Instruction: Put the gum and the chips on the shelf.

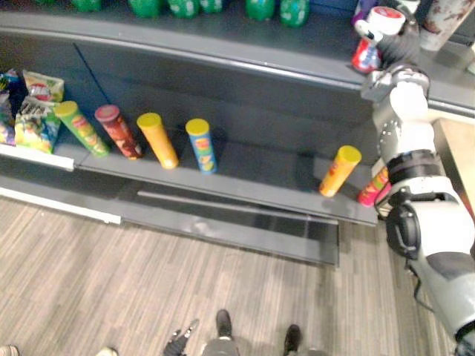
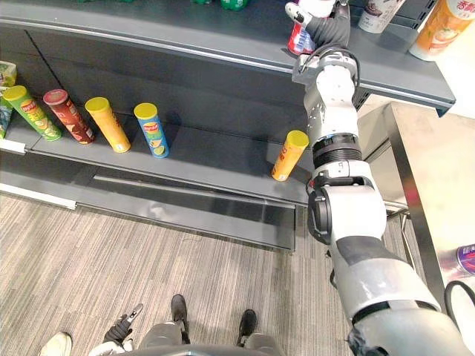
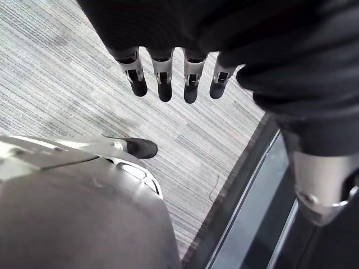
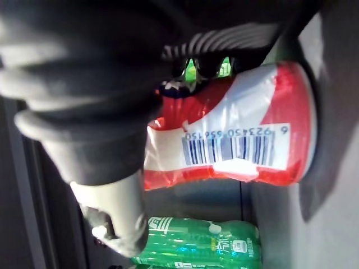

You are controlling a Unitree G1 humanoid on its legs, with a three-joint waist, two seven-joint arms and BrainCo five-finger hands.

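A red and white gum bottle (image 4: 235,140) stands with its base on the upper shelf (image 2: 223,37). My right hand (image 2: 328,31) is raised to that shelf, its fingers curled round the bottle (image 1: 366,46). On the lower shelf (image 1: 252,182) a yellow chips tube (image 1: 339,170) leans beside my right arm. Further left, several more chips tubes (image 1: 159,139) lean in a row. My left hand (image 3: 168,78) hangs over the carpet with straight fingers and holds nothing.
Green bottles (image 4: 196,241) stand on the upper shelf next to the gum. Cups (image 2: 438,26) stand at that shelf's right end. Chip bags (image 1: 33,111) sit at the far left. A steel table (image 2: 430,208) is on the right.
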